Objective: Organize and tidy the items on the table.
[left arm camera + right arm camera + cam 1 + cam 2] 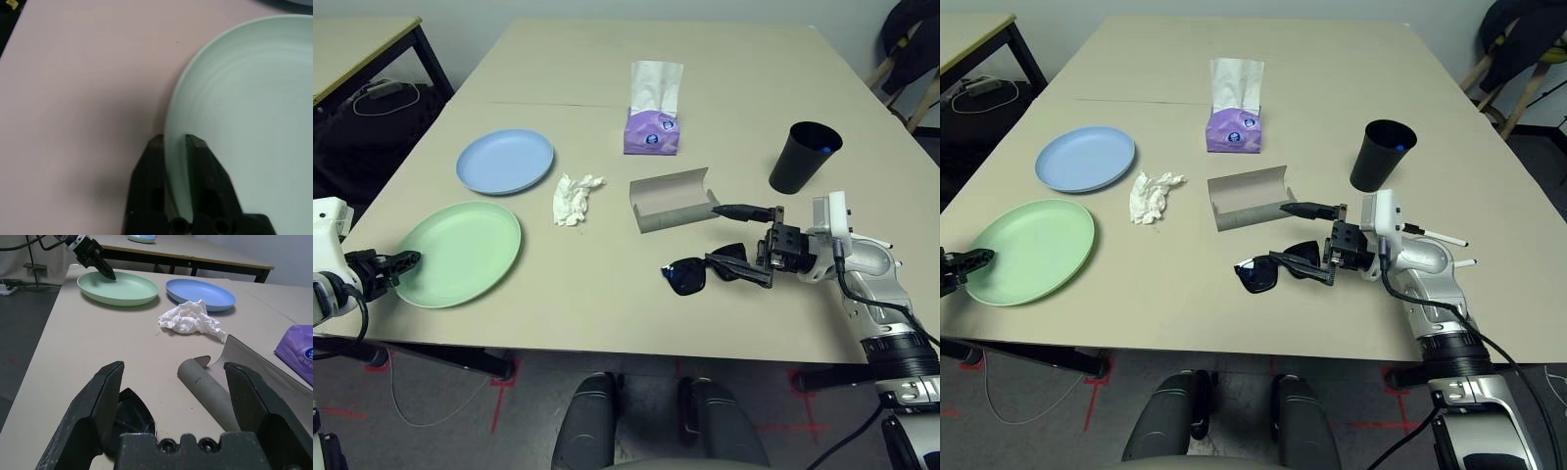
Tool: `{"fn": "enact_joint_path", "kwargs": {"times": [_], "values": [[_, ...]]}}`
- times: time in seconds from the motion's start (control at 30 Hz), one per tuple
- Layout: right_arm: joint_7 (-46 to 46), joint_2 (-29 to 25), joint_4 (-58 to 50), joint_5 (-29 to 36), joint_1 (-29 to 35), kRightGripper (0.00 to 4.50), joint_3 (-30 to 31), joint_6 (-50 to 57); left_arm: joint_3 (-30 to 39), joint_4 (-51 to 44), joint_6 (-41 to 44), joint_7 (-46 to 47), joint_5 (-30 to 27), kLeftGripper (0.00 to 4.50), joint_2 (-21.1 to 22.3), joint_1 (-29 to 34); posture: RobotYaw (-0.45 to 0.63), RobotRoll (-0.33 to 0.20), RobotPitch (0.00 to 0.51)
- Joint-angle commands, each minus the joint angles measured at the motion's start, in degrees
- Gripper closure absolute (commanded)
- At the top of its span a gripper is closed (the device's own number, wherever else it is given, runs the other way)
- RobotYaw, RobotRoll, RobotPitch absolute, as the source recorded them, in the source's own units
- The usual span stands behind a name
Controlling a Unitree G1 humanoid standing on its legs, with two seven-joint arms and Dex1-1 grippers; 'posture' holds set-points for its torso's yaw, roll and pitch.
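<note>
Left eye view: I have the left gripper (406, 260) pinched shut on the pale green plate (460, 253) rim, lower left, close to the table (558, 59) front edge

My right gripper (744, 245) stands wide open, holding nothing, over the black sunglasses (690, 274) at lower right. The grey case (671, 199) lies open mid-frame, nothing inside that I can see; the black cup (803, 157) holds something blue. Tissue (574, 197) and blue plate (505, 161) sit left of centre, purple tissue box (653, 132) above; bare top beyond

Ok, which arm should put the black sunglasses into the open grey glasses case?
Right. Its open gripper hovers at the black sunglasses, beside the grey case. The left gripper is clamped on the pale green plate's rim.
</note>
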Motion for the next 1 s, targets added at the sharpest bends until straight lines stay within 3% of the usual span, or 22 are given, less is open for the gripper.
{"fn": "enact_joint_path", "kwargs": {"times": [0.03,0.33,0.53,0.77,1.0], "values": [[-0.3,0.0,-0.8,-0.2,0.7,0.00,0.6,0.3,-0.2,0.1,0.1,-0.2,0.1,4.47,-0.3,-0.2,0.09,0.000,0.107],[-0.9,-0.4,-1.8,-0.1,1.0,0.00,0.6,0.7,5.9,-7.0,7.2,-1.9,-4.1,4.47,1.4,4.2,0.09,0.000,0.110],[-1.1,-0.3,-1.9,-0.1,0.8,0.00,0.6,1.2,12.0,-13.6,14.4,0.5,-7.9,4.47,-1.0,6.6,0.10,0.000,0.115],[-1.1,-0.1,-1.7,0.1,0.2,0.00,0.7,1.7,12.7,-15.2,18.9,6.4,-10.3,4.47,-3.7,-4.5,0.10,0.000,0.120],[-1.8,0.2,-2.4,0.0,0.5,0.00,0.8,2.2,9.7,-2.0,10.7,16.9,-5.2,4.47,-7.3,-21.7,0.09,0.000,0.121]]}}
